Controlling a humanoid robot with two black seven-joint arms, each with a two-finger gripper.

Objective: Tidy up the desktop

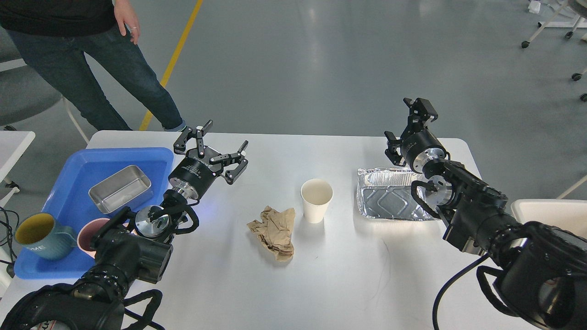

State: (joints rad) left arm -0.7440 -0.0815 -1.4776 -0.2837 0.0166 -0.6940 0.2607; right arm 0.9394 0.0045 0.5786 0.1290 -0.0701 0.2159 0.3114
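Grey glossy floor (321, 59) with one yellow line (172, 64); one person (69, 46) stands beyond the far left corner. White desktop (321, 284) fills the lower part of my view. On it: one blue tray (82, 169) at the left edge, carrying one steel tin (120, 189) and two mugs, teal (39, 236) and pink (91, 236); one paper cup (316, 200) and one crumpled brown paper (274, 231) mid-desktop; one foil tray (390, 200) near the right edge. My left gripper (222, 146) is spread wide, empty. My right gripper (408, 121) holds nothing; its spread I cannot tell.

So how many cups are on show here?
3. A white paper cup stands mid-table; a blue-green mug and a pink cup, partly hidden by the arm, sit in the blue tray.
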